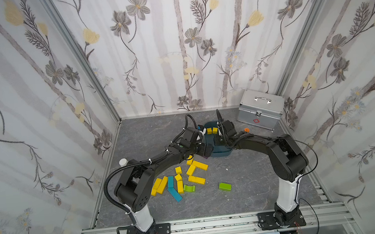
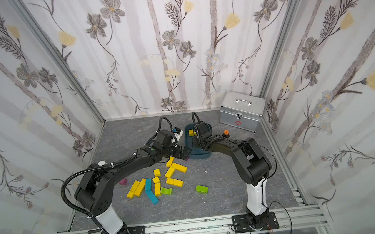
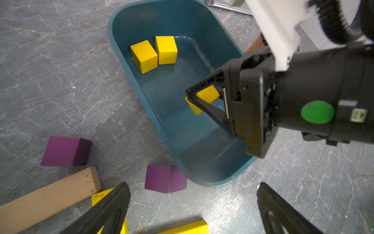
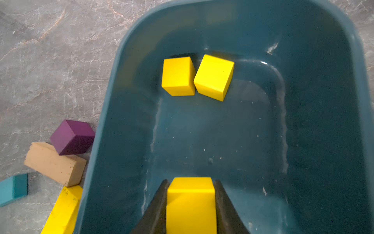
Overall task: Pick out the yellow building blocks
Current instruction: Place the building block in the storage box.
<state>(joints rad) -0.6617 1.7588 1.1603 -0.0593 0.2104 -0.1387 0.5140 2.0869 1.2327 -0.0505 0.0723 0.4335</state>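
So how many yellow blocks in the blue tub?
3: two yellow blocks side by side at the tub's far end, a third block gripped in the right claw over it. None looks hidden.

Red cross sign (image 1: 256,121) on silver case (image 1: 261,107) front.

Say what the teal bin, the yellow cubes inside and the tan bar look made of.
Teal bin: likely moulded plastic, glossy, rounded corners catching highlights.
Yellow cubes: probably painted wood; even opaque coat, no grain visible.
Tan bar: bare wood, matt, faint grain and dark specks.
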